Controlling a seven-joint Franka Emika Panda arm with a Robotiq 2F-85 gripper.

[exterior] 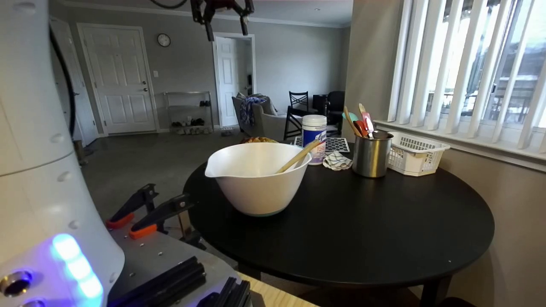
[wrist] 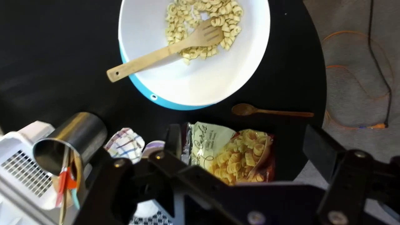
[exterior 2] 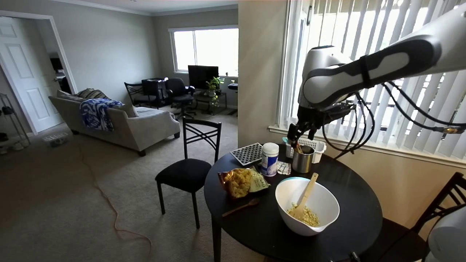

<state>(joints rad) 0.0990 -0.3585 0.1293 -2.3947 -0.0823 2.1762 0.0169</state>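
My gripper (wrist: 243, 142) is open and empty, high above the table; it also shows at the top of an exterior view (exterior: 227, 33). In the wrist view a pasta bag (wrist: 240, 156) appears between its fingers, well below them. A large white bowl (wrist: 206, 82) holds curly pasta (wrist: 232, 29) and a slotted wooden spatula (wrist: 153, 59), whose handle leans over the rim. The bowl shows in both exterior views (exterior: 256, 189) (exterior 2: 285, 213). A brown wooden spoon (wrist: 275, 112) lies on the table beside the bag, also in an exterior view (exterior 2: 238, 208).
On the round black table (exterior: 384, 230) stand a metal canister of utensils (exterior: 370, 157), a white basket (exterior: 420, 155), a wipes tub (exterior: 315, 132), a checked cloth (exterior: 338, 161) and a patterned rack (exterior 2: 248, 154). Black chairs (exterior 2: 185, 174) stand around. Window blinds (exterior: 465, 64) are behind the table.
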